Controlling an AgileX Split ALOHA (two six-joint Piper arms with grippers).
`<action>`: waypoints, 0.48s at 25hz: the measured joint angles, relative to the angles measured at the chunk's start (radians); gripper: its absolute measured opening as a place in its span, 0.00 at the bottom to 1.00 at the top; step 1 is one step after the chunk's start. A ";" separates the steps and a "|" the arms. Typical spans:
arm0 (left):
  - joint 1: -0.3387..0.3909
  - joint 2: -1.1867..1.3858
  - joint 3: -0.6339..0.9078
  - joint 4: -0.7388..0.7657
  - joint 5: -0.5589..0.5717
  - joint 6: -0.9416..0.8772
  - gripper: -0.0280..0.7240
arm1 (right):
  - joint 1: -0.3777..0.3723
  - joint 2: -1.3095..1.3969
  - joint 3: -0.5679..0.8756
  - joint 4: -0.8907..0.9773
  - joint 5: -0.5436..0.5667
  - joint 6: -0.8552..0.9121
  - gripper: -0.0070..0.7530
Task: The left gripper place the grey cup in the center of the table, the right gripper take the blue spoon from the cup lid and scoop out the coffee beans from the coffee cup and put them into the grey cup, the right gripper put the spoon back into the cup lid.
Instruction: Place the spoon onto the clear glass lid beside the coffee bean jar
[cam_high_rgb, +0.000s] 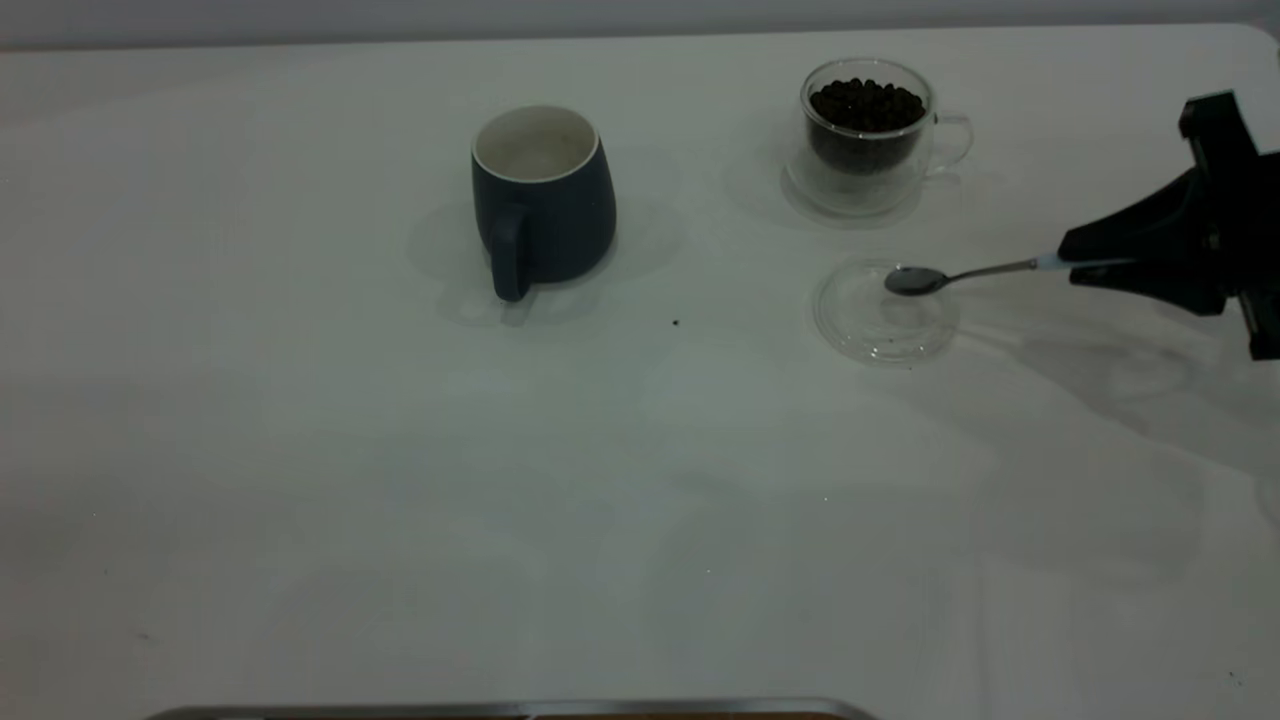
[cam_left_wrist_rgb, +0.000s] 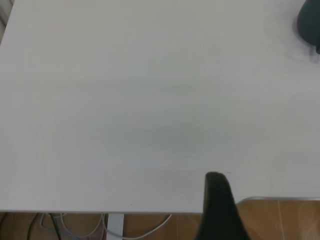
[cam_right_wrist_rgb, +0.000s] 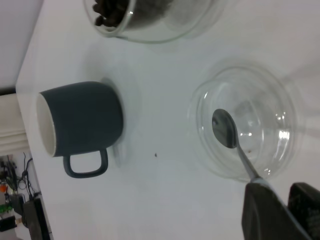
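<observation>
The grey cup (cam_high_rgb: 545, 205) stands upright at the table's middle back, its handle toward the front edge; it also shows in the right wrist view (cam_right_wrist_rgb: 80, 125) and at a corner of the left wrist view (cam_left_wrist_rgb: 307, 20). The coffee cup (cam_high_rgb: 868, 135), a clear glass one, holds a heap of coffee beans (cam_high_rgb: 866, 105) at the back right. In front of it lies the cup lid (cam_high_rgb: 885, 312). My right gripper (cam_high_rgb: 1085, 262) comes in from the right, shut on the pale handle of the blue spoon (cam_high_rgb: 960, 274). The spoon's bowl (cam_right_wrist_rgb: 224, 128) hovers over the lid (cam_right_wrist_rgb: 245, 120). My left gripper (cam_left_wrist_rgb: 217, 200) is parked over the near table edge.
The white table (cam_high_rgb: 300, 450) stretches bare to the left and front. A tiny dark speck (cam_high_rgb: 676, 323) lies between the grey cup and the lid. A metal rail (cam_high_rgb: 500, 710) runs along the front edge.
</observation>
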 joint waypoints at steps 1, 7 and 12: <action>0.000 0.000 0.000 0.000 0.000 0.000 0.79 | 0.000 0.013 -0.009 0.000 0.001 -0.003 0.14; 0.000 0.000 0.000 0.000 0.000 -0.001 0.79 | 0.000 0.066 -0.053 0.001 0.021 -0.029 0.14; 0.000 0.000 0.000 0.000 0.000 -0.001 0.79 | 0.007 0.109 -0.089 0.001 0.058 -0.035 0.14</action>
